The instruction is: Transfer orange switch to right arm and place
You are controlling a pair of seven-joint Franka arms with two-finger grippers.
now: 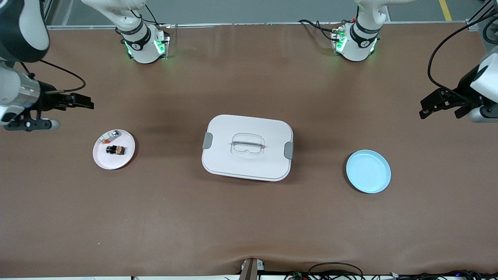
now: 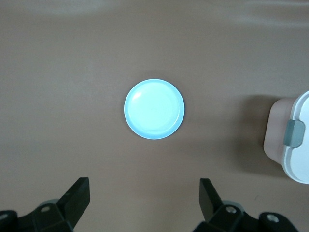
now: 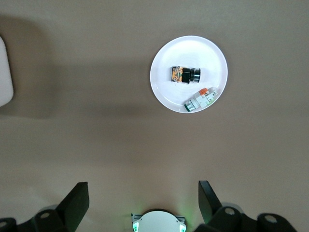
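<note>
The orange switch (image 1: 116, 149) lies on its side on a white plate (image 1: 102, 158) toward the right arm's end of the counter, just beside a small clear-and-silver piece (image 1: 109, 136); it looks light, rigid and smooth-sided, so a pinch across its flat black body, clear of its neighbour, seems safest. The right claw (image 1: 79, 102) hangs spread and empty near that end's edge. The left claw (image 1: 432, 105) waits spread near the other end, above a blue plate (image 1: 368, 171).

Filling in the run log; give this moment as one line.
orange switch: on white plate | blue plate: bare | left gripper: open, up near blue plate | right gripper: open, up near white plate
</note>
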